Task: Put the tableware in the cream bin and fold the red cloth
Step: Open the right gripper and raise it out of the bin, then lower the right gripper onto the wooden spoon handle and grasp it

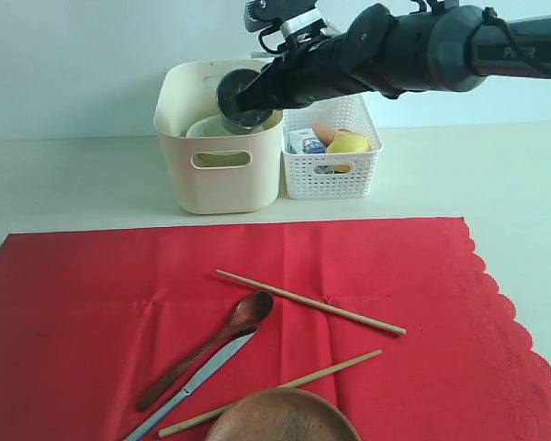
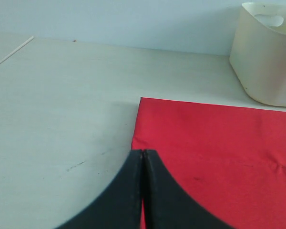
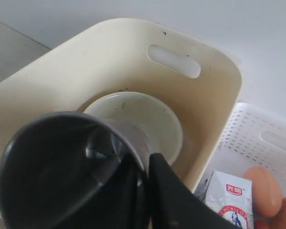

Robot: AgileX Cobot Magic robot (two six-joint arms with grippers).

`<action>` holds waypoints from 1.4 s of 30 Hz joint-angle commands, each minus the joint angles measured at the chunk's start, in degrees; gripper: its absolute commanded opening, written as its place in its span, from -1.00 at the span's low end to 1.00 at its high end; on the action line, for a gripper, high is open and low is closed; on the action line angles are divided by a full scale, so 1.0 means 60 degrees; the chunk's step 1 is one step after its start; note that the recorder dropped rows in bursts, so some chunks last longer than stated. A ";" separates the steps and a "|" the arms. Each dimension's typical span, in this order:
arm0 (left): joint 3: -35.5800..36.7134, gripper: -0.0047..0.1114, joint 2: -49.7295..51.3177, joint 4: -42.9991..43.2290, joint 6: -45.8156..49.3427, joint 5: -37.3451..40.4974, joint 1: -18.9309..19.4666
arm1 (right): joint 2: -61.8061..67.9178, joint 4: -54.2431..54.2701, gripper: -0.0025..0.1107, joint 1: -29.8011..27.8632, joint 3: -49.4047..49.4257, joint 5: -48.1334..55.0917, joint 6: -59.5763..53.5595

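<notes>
right gripper (image 3: 147,164) pinches the steel cup (image 3: 52,171) by its wall, just above the cream bin (image 3: 214,95) and the white bowl (image 3: 152,114) inside it. looks like the drop-off step; next it needs a clean release straight down. the cup is tipped right over, its mouth seemingly toward the red cloth (image 1: 92,303), its long axis nearer level than upright.

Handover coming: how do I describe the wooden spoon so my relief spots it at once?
Start at the red cloth in the foreground. Near its middle lies the wooden spoon, beside the metal knife. It alone is dark brown with an oval bowl; the knife is silver, the chopsticks thin and pale.
</notes>
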 commanded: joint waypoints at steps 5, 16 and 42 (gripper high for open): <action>-0.0006 -0.90 -0.0053 0.0054 0.0002 -0.0115 -0.0045 | 0.0009 -0.0048 -0.12 -0.0047 -0.0171 0.0111 0.0007; -0.0006 -0.90 -0.0053 0.0054 0.0002 -0.0115 -0.0045 | -0.1436 -0.0087 -0.07 -0.0047 -0.0171 0.2480 0.0043; -0.0006 -0.90 -0.0053 0.0054 0.0002 -0.0115 -0.0045 | -0.2969 -0.0031 -0.07 0.0318 0.0385 0.7824 -0.1090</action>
